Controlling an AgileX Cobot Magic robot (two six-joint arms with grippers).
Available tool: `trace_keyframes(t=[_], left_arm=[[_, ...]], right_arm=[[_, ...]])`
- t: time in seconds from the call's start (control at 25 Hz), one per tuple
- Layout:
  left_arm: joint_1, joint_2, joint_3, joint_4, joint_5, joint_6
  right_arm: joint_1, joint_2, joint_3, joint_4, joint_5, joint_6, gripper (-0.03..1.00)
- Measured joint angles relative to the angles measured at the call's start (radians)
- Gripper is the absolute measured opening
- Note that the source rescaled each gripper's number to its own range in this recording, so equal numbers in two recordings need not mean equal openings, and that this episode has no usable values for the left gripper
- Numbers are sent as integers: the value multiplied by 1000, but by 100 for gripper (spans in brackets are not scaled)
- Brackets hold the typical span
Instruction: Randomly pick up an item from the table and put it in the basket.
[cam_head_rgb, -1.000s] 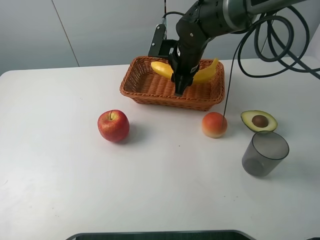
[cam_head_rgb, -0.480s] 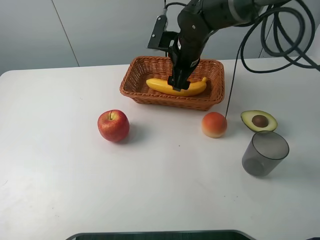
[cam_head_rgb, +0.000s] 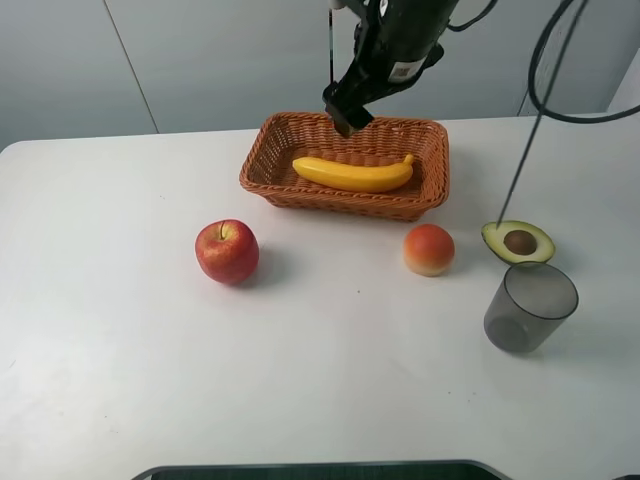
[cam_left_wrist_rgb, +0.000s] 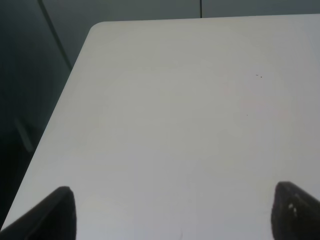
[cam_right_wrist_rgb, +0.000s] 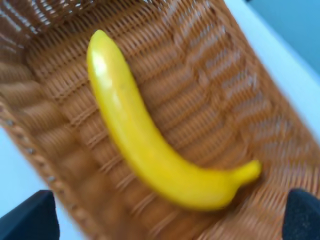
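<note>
Well, the white table (cam_head_rgb: 120, 380) runs back to a grey wall (cam_head_rgb: 200, 60). Near its far edge the banana (cam_head_rgb: 352, 173) lies inside the basket (cam_head_rgb: 262, 170). The right gripper (cam_head_rgb: 343, 118) hangs above, fingers spread. The left gripper (cam_left_wrist_rgb: 175, 212), also spread, is over a table corner.

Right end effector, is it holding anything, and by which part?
Nothing. The right end effector is open above the basket; the banana lies free inside it.

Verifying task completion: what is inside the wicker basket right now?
Only the banana lies on the floor of the basket, free of the right gripper above it. The weave under the banana is covered; nothing else shows inside.
</note>
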Motion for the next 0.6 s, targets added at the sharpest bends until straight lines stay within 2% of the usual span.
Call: trace_keyframes(t=[0.2,0.28,0.48,0.6], left_arm=[[0,0,0,0,0,-2],[0,0,0,0,0,-2],[0,0,0,0,0,-2],[0,0,0,0,0,-2]], right_arm=[[-66,-79,2,84,174,120,94],[-96,-114,29,115,210,145,94],[-205,-243,184,174,218,199,94],[-278,-330,290,176,218,212,94]])
